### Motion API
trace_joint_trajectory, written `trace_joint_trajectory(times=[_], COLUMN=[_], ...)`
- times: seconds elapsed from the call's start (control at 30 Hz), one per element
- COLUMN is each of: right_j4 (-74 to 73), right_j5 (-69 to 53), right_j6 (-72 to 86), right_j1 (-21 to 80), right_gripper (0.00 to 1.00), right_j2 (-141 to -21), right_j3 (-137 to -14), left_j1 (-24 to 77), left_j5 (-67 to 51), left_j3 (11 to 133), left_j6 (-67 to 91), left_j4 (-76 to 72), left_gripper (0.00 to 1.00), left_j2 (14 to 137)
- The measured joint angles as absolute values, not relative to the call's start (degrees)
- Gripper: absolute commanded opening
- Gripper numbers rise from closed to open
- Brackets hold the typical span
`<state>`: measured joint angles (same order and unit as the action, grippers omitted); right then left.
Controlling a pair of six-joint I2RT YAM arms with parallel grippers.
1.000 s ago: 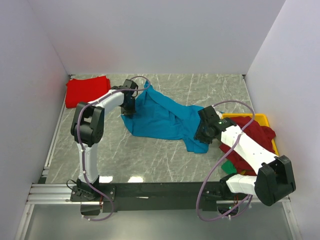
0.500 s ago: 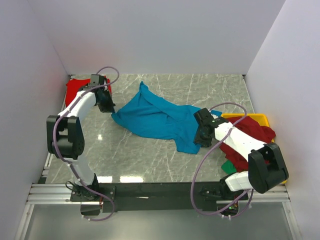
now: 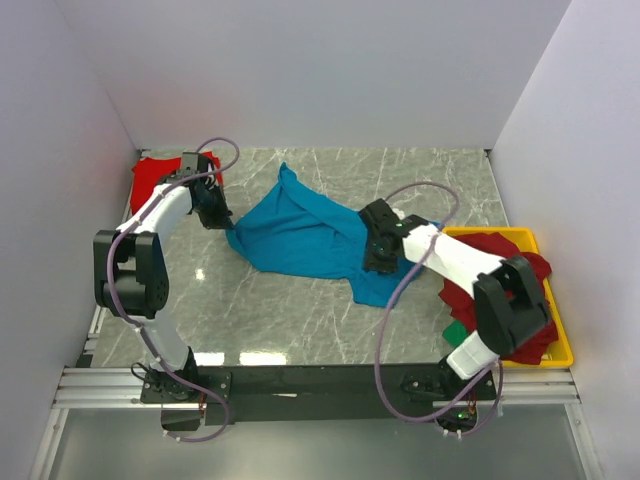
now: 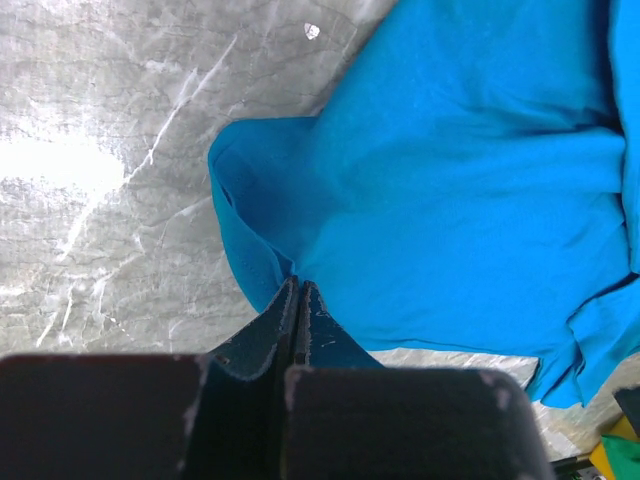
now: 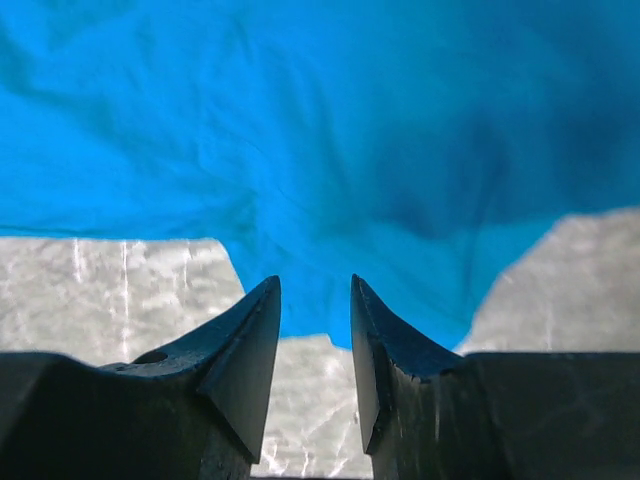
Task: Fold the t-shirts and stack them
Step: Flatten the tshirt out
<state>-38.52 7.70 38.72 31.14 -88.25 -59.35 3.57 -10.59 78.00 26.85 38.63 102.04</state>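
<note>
A teal-blue t-shirt [image 3: 300, 235] lies crumpled and spread across the middle of the marble table. My left gripper [image 3: 224, 220] is at its left corner, shut on the hem of the shirt [image 4: 450, 180]; its tips [image 4: 297, 284] meet right on the fabric edge. Over the shirt's right side, my right gripper [image 3: 372, 255] is open. Its tips [image 5: 315, 285] hang above the near edge of the blue cloth [image 5: 300, 130] with nothing between them. At the back left lies a folded bright red t-shirt [image 3: 158, 180].
A yellow tray [image 3: 500, 233] at the right holds a heap of dark red t-shirts [image 3: 535, 268] and a green one [image 3: 455, 333]. White walls close in the left, back and right. A metal rail runs along the near edge.
Over the second, my left gripper moved left toward the red shirt, dragging the teal shirt's corner with it. My right gripper moved left and back, further over the teal shirt.
</note>
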Motion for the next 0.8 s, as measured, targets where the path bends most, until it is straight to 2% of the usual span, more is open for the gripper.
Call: trace_joint_trajectory(times=[0.33,0.43,0.57,0.8], right_j4=[-39.0,-39.8,-41.0,-44.2], right_j5=[9.6,10.2,10.6,11.3], right_j6=[35.0,34.6,34.1,34.3], right_j1=[32.8,32.8,32.8,32.4], right_gripper=[0.42,0.31,0.00,0.00], right_j2=[-103.5,-106.0,-107.8,-106.3], right_j3=[-68.6,-71.5,-73.3,-73.3], left_j1=[2.9,2.4,1.2,-3.4], left_j5=[-11.0,-11.2,-12.1,-13.7], left_j3=[76.6,76.1,75.3,74.9], left_j6=[26.7,26.7,26.7,26.8], left_j4=[38.3,38.2,37.6,37.1], left_gripper=[0.01,0.01,0.01,0.01], left_j2=[102.0,102.0,102.0,102.0])
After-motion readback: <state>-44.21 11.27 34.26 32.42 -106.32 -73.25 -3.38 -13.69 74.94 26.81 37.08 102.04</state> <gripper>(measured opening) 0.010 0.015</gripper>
